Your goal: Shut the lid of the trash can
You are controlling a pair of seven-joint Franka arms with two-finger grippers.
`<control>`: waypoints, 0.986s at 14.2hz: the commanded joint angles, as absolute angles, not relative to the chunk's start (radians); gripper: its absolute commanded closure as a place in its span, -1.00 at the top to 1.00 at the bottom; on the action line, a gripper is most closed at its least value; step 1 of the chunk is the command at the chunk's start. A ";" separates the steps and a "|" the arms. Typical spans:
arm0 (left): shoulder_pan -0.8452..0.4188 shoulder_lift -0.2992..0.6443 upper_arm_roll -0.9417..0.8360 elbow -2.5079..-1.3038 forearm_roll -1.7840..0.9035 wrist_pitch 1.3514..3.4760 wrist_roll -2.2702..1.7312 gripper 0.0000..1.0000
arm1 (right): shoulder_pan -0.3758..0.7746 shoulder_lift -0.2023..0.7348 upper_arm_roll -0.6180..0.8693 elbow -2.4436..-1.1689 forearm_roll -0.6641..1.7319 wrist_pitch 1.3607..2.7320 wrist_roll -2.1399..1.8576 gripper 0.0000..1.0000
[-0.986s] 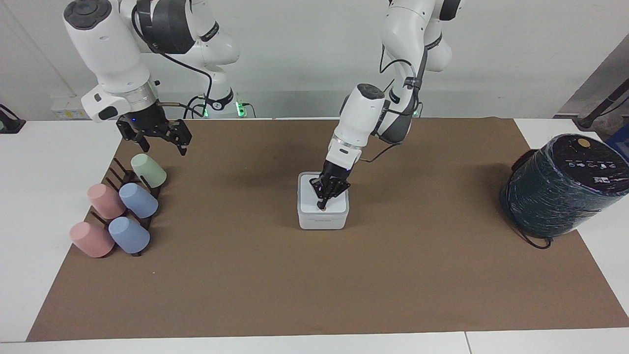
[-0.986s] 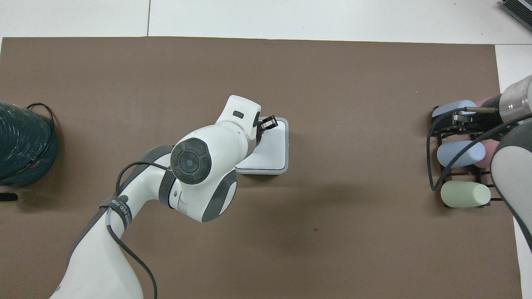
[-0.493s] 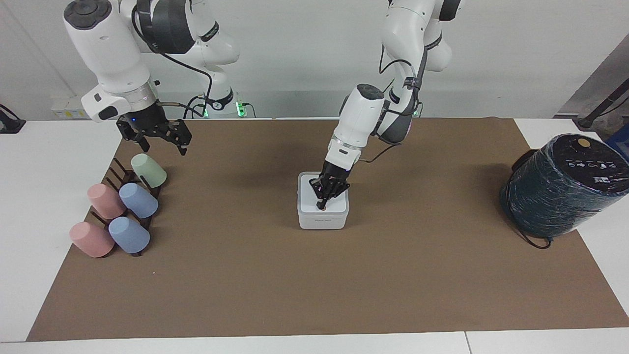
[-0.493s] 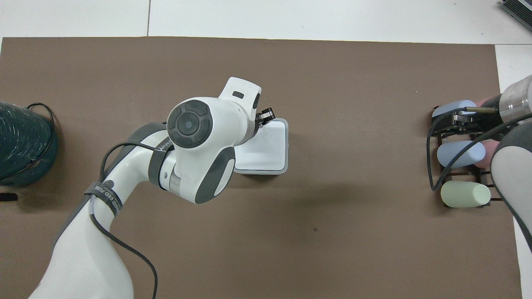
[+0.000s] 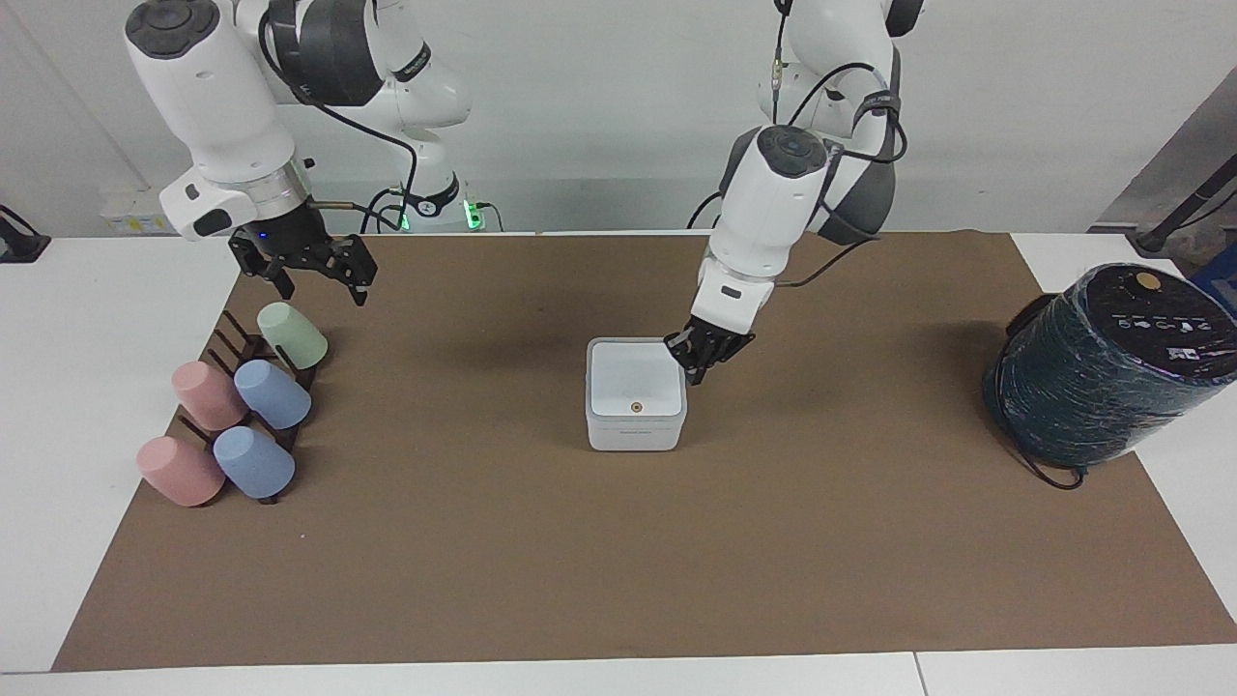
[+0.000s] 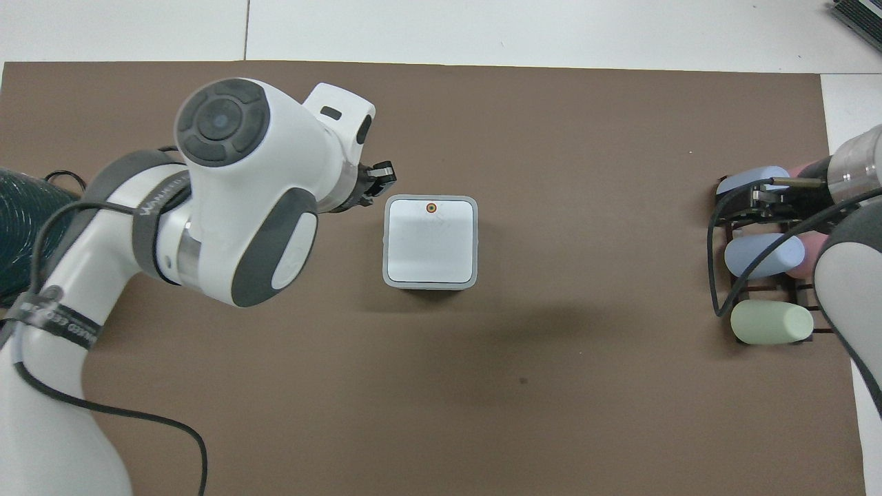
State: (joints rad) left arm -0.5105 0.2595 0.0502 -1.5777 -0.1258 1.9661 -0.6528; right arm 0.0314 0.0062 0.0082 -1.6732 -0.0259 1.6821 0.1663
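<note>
Beside the left gripper (image 5: 703, 364), apart, trash can (image 5: 635, 433), lid (image 5: 634, 379) flat, gripper closure unclear.

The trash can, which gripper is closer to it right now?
Left. The left gripper hangs just beside the trash can; the right gripper waits over the cup rack at its end.

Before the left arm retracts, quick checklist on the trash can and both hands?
1. lid flat on the trash can, orange dot up: ok.
2. left hand off the lid, beside the can toward the left arm's end: ok.
3. Left hand holding nothing: ok; open or shut: cannot tell.
4. right hand waiting open over the cup rack, out of the path: ok.
5. Lid latched: cannot tell.
</note>
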 commanded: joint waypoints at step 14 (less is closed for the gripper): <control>-0.130 0.084 0.046 -1.531 0.000 1.687 -0.034 1.00 | 0.023 -0.014 0.008 -1.695 -0.006 1.692 0.135 1.00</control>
State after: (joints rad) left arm -0.1303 0.0895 0.0536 -1.5276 -0.0313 1.6913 -0.0408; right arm 0.0314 0.0062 0.0082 -1.6732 -0.0259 1.6821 0.1663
